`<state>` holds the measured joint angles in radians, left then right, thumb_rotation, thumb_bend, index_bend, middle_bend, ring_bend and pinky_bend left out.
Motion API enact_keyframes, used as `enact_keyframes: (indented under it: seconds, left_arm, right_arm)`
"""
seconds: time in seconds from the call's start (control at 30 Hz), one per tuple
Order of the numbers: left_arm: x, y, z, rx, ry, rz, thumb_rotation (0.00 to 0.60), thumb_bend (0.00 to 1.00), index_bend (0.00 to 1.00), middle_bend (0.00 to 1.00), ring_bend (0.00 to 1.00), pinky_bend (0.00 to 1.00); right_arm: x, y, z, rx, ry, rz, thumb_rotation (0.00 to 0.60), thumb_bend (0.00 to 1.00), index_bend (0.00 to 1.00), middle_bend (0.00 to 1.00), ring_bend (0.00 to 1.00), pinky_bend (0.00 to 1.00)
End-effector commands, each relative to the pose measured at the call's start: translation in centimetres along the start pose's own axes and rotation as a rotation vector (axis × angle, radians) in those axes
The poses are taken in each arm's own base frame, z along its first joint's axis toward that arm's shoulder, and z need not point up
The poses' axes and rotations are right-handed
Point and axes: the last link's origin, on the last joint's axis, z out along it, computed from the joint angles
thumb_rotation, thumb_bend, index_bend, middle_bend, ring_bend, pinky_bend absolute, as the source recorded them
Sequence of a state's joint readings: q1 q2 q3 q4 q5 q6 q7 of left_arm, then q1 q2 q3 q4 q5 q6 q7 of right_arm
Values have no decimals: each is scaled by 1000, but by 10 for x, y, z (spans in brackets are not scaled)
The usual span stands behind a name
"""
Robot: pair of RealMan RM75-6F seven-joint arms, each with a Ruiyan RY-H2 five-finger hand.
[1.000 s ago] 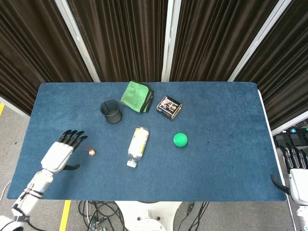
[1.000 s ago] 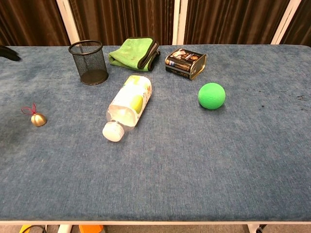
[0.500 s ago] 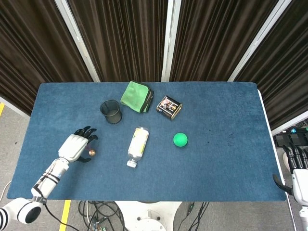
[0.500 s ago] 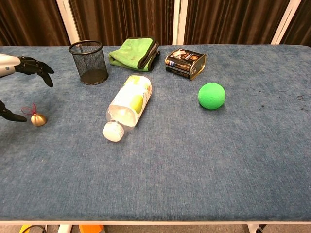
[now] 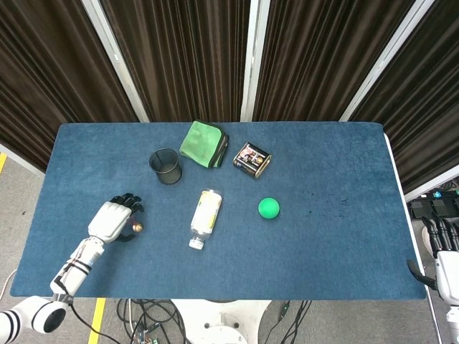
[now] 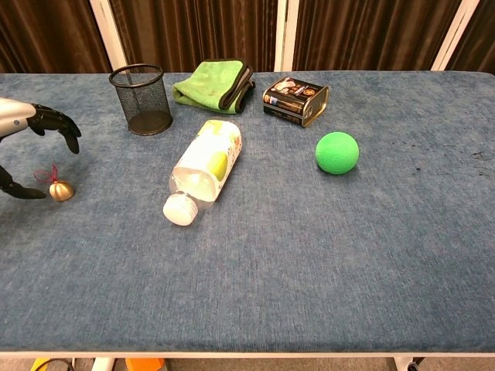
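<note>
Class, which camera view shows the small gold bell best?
The chest view: the gold bell shows its round body and red ribbon beside the left hand. In the head view it is a tiny speck by the fingers.

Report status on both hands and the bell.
Left hand open over gold bell, not gripping. Right hand off table edge. Bottle alongside, not blocking.

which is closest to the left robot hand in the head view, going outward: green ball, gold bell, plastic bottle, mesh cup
1. gold bell, right beside the left robot hand
2. mesh cup, behind it
3. plastic bottle, lying mid-table
4. green ball, farther right
</note>
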<state>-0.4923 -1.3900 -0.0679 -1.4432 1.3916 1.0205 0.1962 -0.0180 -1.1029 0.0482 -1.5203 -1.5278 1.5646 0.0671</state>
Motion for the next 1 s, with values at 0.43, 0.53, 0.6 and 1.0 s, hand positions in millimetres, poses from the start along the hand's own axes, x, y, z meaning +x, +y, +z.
enact_keyframes:
  seconds: [0.43,0.53,0.6,1.0]
  left_arm:
    - [-10,0,4,0,4,4,600,190,376,214,151,275]
    - [-12,0,6,4,-5,-1,600,195,381,216,153,279]
    - [-13,0,7,5,-7,-1,600,207,381,217,154,280]
    - [-11,0,7,5,4,-3,600,256,413,241,173,293]
  right_arm:
    - [-4,3,2,-9,-16,6,600,168,0,0,0,0]
    - [-5,3,2,-11,-17,7,600,168,0,0,0,0]
    - [-5,3,2,-11,-17,8,600,167,0,0,0,0]
    - [-7,5,3,-16,-27,10,600,168,0,0,0,0]
